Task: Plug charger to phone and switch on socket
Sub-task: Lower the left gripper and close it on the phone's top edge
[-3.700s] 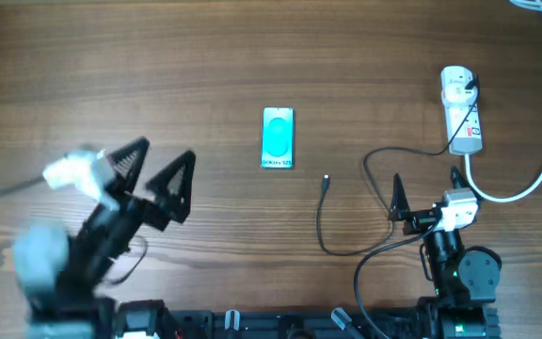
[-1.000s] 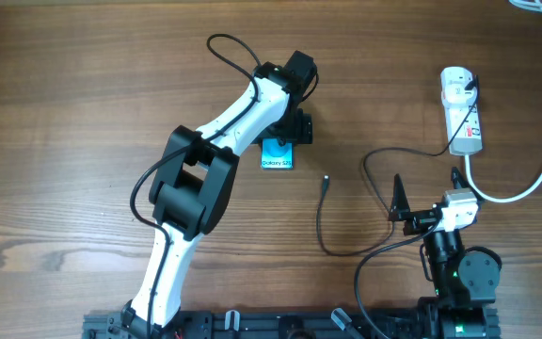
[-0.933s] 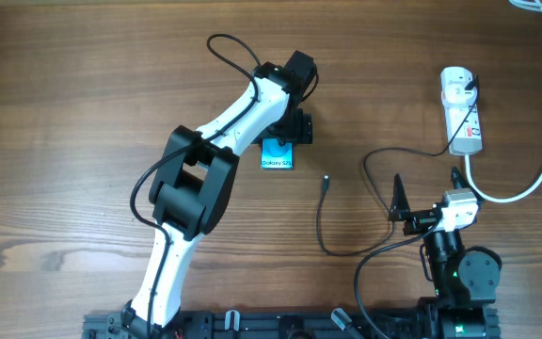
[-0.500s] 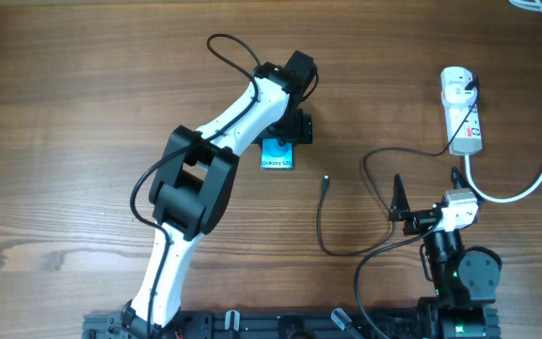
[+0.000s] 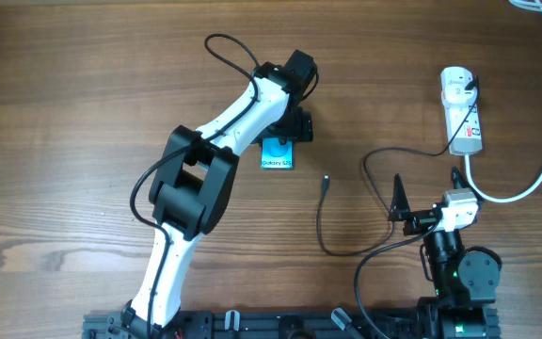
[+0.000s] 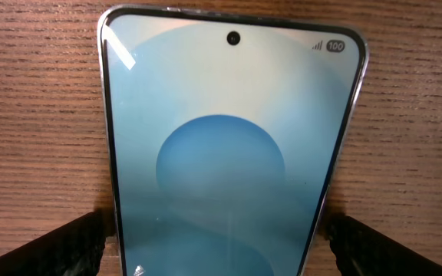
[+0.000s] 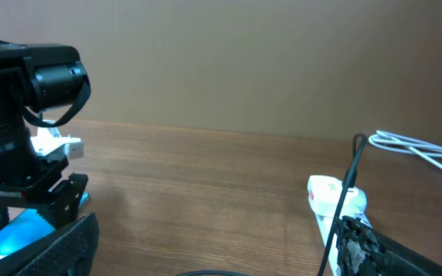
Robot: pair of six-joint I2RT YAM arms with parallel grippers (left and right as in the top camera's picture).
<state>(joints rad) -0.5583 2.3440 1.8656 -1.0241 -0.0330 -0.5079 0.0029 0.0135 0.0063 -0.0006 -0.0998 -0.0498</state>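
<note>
The phone (image 5: 278,157) lies flat mid-table, its cyan screen partly under my left gripper (image 5: 282,139). In the left wrist view the phone (image 6: 221,146) fills the frame, and the left gripper (image 6: 217,245) is open with a finger close beside each long edge. The charger is a thin black cable (image 5: 320,226) whose tip (image 5: 326,181) lies on the table right of the phone. The white socket (image 5: 461,111) lies at the far right with a black plug in it; it also shows in the right wrist view (image 7: 332,201). My right gripper (image 5: 428,193) (image 7: 217,245) is open and empty, near the front.
A white cord (image 5: 525,188) runs from the socket off the right edge. The charger cable loops past the right gripper. The left arm (image 5: 215,151) stretches diagonally across the middle of the table.
Since 3.7 s ago the left arm has reached from the front left out over the phone. Over the last second nothing has visibly moved.
</note>
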